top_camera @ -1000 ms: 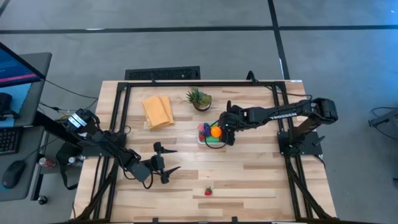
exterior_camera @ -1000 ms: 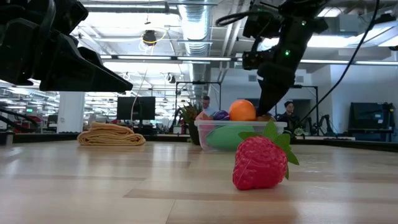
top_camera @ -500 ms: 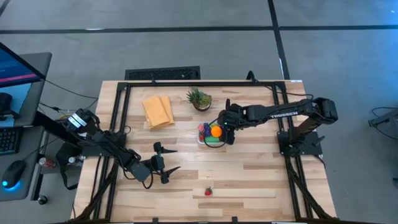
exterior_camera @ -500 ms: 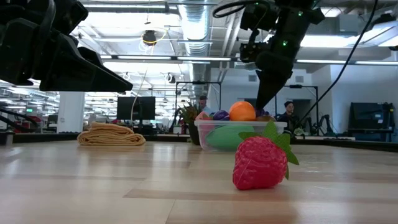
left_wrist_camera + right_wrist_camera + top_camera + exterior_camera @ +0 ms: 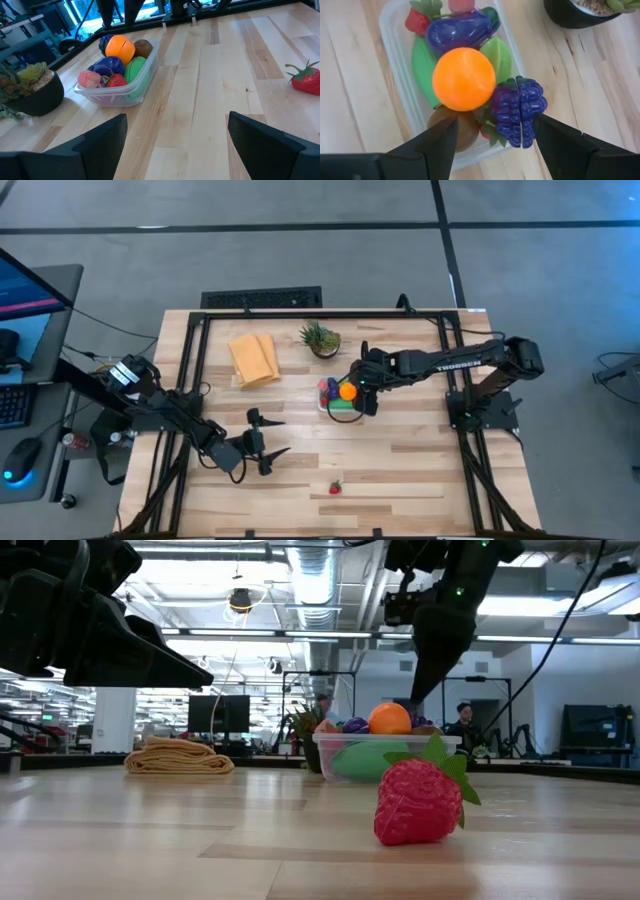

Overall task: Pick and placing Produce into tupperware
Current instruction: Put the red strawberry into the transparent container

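Light wooden table [image 5: 400, 465], open lab hall beyond it with monitors and a person or two far back. My right gripper [image 5: 492, 137] hangs just above the clear tupperware [image 5: 395, 65], fingers parted about halfway and holding nothing. Compared with a second ago I've lifted it: in the low view the arm now sits higher over the box, so the drop is done and I'm pulling clear.

The box is heaped: an orange [image 5: 463, 78] on top, purple grapes [image 5: 519, 110] perched at the rim, an eggplant [image 5: 460, 31], green pieces, a brown fruit below. Those grapes look ready to tip out, I'd say.

One strawberry [image 5: 336, 487] lies well apart from the box, near the table's front edge. My left gripper [image 5: 266, 443] waits over the table's left half, fingers wide and empty, nearer to that berry. The potted plant [image 5: 320, 338] and folded cloth [image 5: 254, 359] stay out of it. By my reckoning that strawberry is the last piece.
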